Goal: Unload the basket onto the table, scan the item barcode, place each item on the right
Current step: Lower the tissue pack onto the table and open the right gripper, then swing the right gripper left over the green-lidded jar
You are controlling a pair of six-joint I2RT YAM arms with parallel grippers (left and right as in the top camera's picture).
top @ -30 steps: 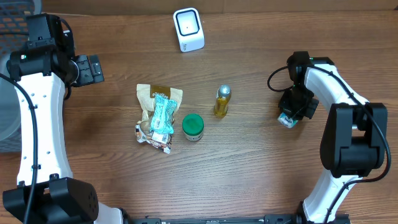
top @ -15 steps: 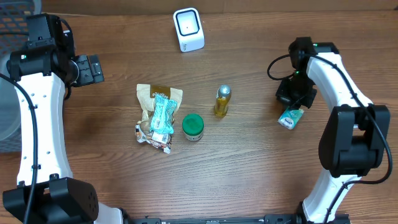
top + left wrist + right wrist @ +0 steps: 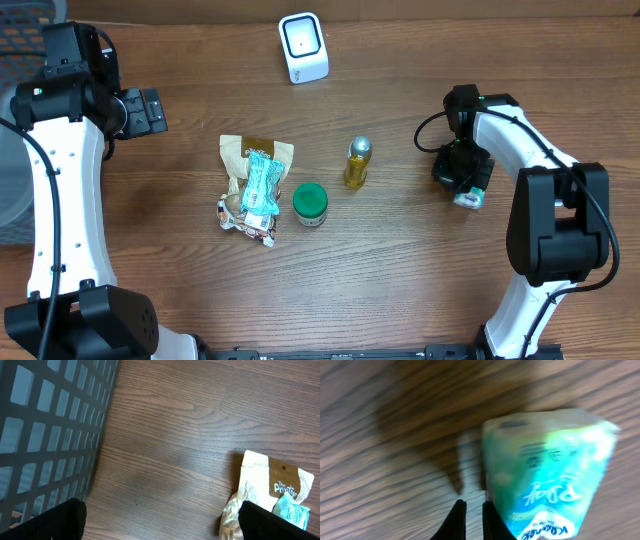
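**Teal packet beside closed right fingers**

Brown wood-grain table, with a black mesh basket at 9 o'clock. The teal packet lies at 3 o'clock, its long axis roughly 12 to 6 in the right wrist view. It sits against the right gripper, whose fingers are nearly closed on nothing. The left gripper gapes wide and is empty.

Centre blocked: snack packets, green-lidded jar, bottle | I can pass over bare table right of bottle toward scanner | basket walls left.
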